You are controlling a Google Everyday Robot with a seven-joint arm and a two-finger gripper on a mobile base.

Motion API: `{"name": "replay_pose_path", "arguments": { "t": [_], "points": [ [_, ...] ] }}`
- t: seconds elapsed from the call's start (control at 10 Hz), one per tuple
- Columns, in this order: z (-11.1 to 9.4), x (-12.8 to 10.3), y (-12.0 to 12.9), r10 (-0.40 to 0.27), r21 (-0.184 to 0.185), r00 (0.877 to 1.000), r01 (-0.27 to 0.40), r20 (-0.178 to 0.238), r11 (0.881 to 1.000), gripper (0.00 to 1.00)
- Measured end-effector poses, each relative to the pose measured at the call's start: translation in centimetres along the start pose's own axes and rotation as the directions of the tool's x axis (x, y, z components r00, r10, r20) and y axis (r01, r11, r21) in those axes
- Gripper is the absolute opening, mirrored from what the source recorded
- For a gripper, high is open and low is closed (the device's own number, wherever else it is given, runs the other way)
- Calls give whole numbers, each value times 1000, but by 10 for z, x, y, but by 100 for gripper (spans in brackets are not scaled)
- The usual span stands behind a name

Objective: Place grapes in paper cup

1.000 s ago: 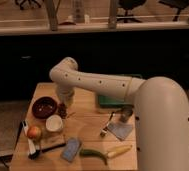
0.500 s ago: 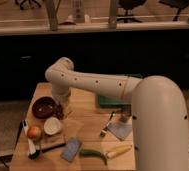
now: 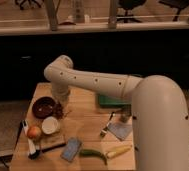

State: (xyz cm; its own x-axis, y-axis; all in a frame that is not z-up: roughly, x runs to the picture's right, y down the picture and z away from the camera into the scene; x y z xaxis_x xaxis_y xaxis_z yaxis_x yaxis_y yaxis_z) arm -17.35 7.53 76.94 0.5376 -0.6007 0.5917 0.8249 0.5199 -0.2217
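the gripper (image 3: 61, 106) holds the paper cup's (image 3: 50, 125) far rim, beside the dark red bowl (image 3: 43, 107).

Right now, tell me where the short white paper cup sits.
The short white paper cup is held in the gripper over the table's left side, just below the dark red bowl, right of the apple.

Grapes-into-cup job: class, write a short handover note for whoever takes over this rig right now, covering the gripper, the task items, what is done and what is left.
Gripper: low over the table's left side, beside the dark red bowl, holding the paper cup.
Grapes: not in the cup.
Paper cup: held in the gripper, off the table, looks empty.
Done: paper cup grasped and lifted.
Left: put the grapes into the cup.
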Motion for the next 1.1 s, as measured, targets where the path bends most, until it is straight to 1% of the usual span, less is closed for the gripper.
{"name": "replay_pose_path", "arguments": {
  "t": [0.6,0.8,1.1],
  "points": [
    [-32,4,-7,-26,18,999,27,-35,999,0],
    [-39,7,-10,-30,14,998,31,-52,999,0],
    [-50,8,-14,-51,26,996,53,-67,998,0]
  ]
}}
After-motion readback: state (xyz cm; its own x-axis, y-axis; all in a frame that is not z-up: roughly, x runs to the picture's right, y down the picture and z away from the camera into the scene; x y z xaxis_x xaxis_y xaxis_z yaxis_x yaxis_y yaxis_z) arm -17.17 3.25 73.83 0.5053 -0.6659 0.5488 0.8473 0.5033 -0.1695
